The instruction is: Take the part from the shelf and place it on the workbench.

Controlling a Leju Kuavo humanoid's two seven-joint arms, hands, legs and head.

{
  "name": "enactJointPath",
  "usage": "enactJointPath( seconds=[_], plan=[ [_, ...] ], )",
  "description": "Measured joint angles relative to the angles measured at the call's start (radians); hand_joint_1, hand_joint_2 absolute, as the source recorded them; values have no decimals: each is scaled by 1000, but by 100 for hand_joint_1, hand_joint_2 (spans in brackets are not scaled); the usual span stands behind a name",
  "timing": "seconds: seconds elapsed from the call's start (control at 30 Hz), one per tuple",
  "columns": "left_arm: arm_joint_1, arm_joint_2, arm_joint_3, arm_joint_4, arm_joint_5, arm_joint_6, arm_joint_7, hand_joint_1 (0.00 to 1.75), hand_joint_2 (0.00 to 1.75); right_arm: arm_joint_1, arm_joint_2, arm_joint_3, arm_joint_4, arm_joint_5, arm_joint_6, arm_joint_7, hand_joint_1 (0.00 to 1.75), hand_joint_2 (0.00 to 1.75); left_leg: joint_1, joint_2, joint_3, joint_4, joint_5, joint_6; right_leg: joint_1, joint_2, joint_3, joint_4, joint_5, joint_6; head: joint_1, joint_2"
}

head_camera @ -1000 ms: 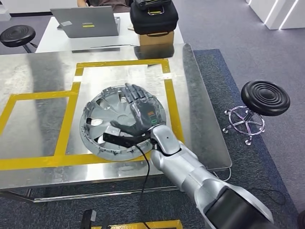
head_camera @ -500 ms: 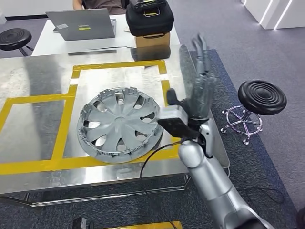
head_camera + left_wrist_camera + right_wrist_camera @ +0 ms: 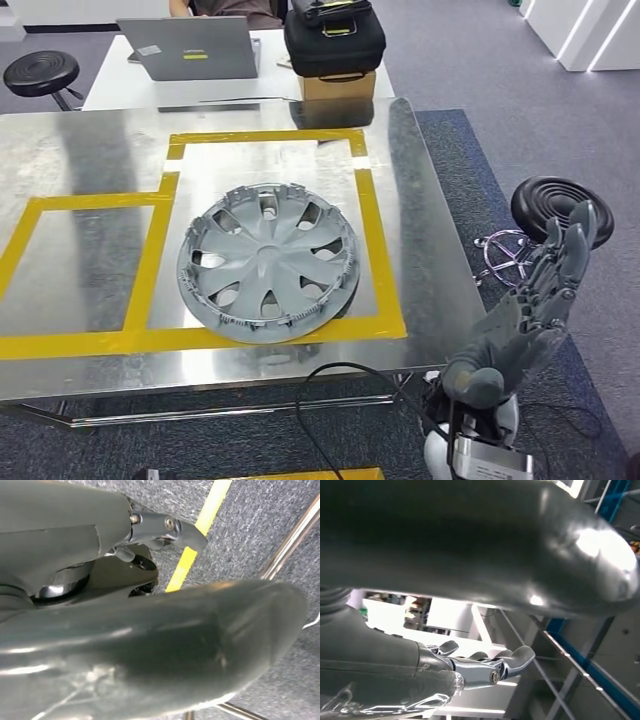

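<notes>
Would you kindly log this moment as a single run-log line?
part: hubcap flat on workbench inside yellow tape | right hand: empty, fingers spread, off table's right edge | left hand: hanging over carpet

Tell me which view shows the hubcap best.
The head view: the whole hubcap lies flat on the table inside the yellow tape. The left wrist view looks at carpet, the right wrist view at its own robot hand.

The part (image 3: pixel 268 262), a grey plastic wheel cover, is lying flat on the shiny metal workbench (image 3: pixel 438 250). It's round, with curved spokes fanning out from a smooth hub and dark cut-outs between them, and small clips line its rim. It sits inside the yellow tape square (image 3: pixel 375 240) on the workbench, its lower edge just touching the near strip of tape.
</notes>
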Motion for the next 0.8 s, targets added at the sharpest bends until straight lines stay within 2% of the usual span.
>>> enactJointPath(
  seconds=[0.03, 0.13, 0.17, 0.23, 0.3, 0.33, 0.37, 0.4, 0.47, 0.5, 0.57, 0.63, 0.7, 0.77, 0.8],
  plan=[
    [0, 0, 5, 0, 4, -2, 0, 0, 0, 19, -1, 3, -8, 4, 0, 6, 0, 0, -1, -1, 2, -1, -1, -5, 1, 1, 16, -27, 4, -3, 0, 0],
    [0, -3, 18, 0, 14, -11, 5, 0, 0, 70, -5, 6, -30, 9, 0, 11, 0, 0, 0, -1, 5, -6, -1, -22, 3, 5, 18, -34, 5, -21, 0, 0],
    [0, -3, 21, 0, 20, -23, 7, 0, 0, 82, -6, 6, -38, 8, 0, 9, 0, 0, 1, 0, 1, 3, -9, -27, 1, 4, 18, -35, 6, -27, -2, 0],
    [1, -4, 29, 0, 32, -59, 12, 0, 0, 97, -8, 8, -49, 2, 0, 11, 0, 0, 1, 2, -30, 74, -57, -36, -3, 2, 19, -38, 9, -36, -5, 0],
    [1, -4, 38, 0, 40, -80, 17, 0, 0, 112, -14, 12, -53, 3, 0, 22, 0, 0, 1, 3, -90, 202, -119, -40, -3, 1, 18, -38, 9, -41, -6, 0],
    [2, -4, 41, 0, 42, -78, 23, 0, 0, 121, -17, 14, -53, 9, 0, 29, 0, 0, 1, 3, -113, 250, -133, -40, -2, 1, 18, -38, 9, -42, -6, 0],
    [2, -4, 44, 0, 44, -67, 31, 0, 0, 131, -20, 15, -53, 15, 0, 35, 0, 0, 0, 3, -121, 266, -129, -39, -2, 1, 18, -38, 9, -42, -6, 0],
    [2, -4, 46, 0, 45, -52, 43, 0, 0, 139, -22, 16, -53, 20, 0, 39, 0, 0, 0, 3, -110, 245, -106, -37, -2, 1, 18, -38, 9, -42, -6, 0],
    [2, -5, 54, 0, 46, -26, 65, 0, 0, 152, -23, 17, -53, 24, 0, 41, 0, 0, 0, 3, -47, 126, -42, -31, -2, 3, 20, -37, 9, -39, -6, 0],
    [1, -5, 57, 0, 47, -20, 73, 0, 0, 156, -23, 17, -53, 24, 0, 41, 0, 0, 0, 3, -15, 62, -21, -27, 1, 4, 19, -35, 9, -35, -6, 0],
    [0, -7, 62, 0, 48, -18, 80, 0, 0, 162, -23, 17, -55, 25, 0, 41, 0, 0, -1, 2, 15, -3, -8, -20, 4, 5, 16, -35, 10, -24, -5, 0],
    [2, -9, 64, 0, 48, -18, 82, 0, 0, 165, -23, 17, -57, 25, 0, 41, 0, 0, -1, 2, 14, -10, -6, -9, 4, 4, 15, -40, 13, -13, -3, 0],
    [3, -10, 65, 0, 48, -19, 83, 0, 87, 167, -23, 17, -59, 26, 0, 41, 0, 0, 2, 2, 15, -13, -2, 2, 3, 2, 4, -17, -6, -2, 0, 0],
    [3, -11, 65, 0, 49, -21, 83, 0, 175, 168, -23, 17, -60, 27, 0, 41, 0, 0, 3, 3, 16, -15, 0, 8, 2, 0, -41, 86, -65, 7, 6, 0],
    [3, -11, 66, 0, 49, -20, 84, 0, 175, 168, -23, 17, -61, 28, 0, 41, 0, 0, 3, 4, 16, -15, 1, 10, 1, 0, -71, 155, -97, 10, 8, 0]
  ],
)
